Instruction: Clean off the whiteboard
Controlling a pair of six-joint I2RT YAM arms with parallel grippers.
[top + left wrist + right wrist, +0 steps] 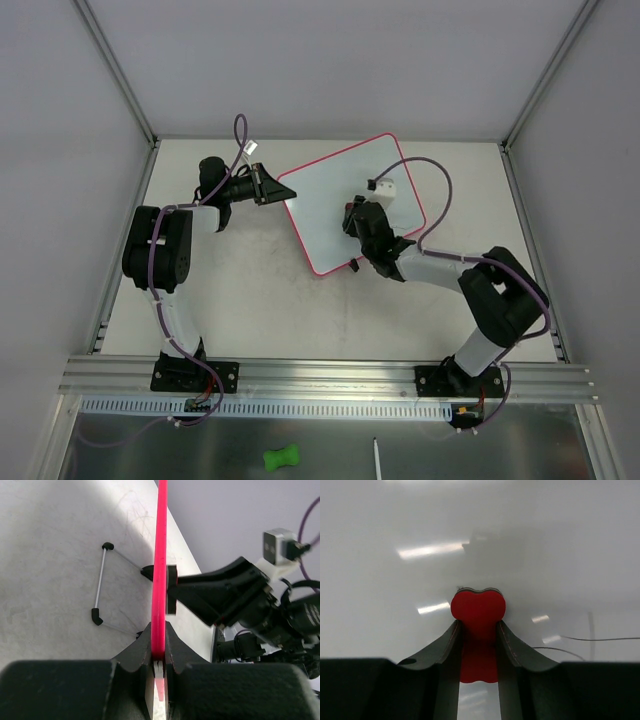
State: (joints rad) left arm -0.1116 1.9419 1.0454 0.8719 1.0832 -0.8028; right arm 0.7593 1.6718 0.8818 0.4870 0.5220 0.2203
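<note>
We steady the pink-framed white rectangular whiteboard (345, 205) at mid worktop (250, 290), left tool (159, 632) clamped on its rim, right tool (478, 630) gripping a red lobed eraser (478, 607) against its face; a hard stroke may twist the rim loose.

Markings check | whiteboard (330, 210): we read no writing | all views: no legible text, label or number

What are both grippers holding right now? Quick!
Left gripper: closed on the whiteboard edge.
Right gripper: closed on a red eraser.
</note>
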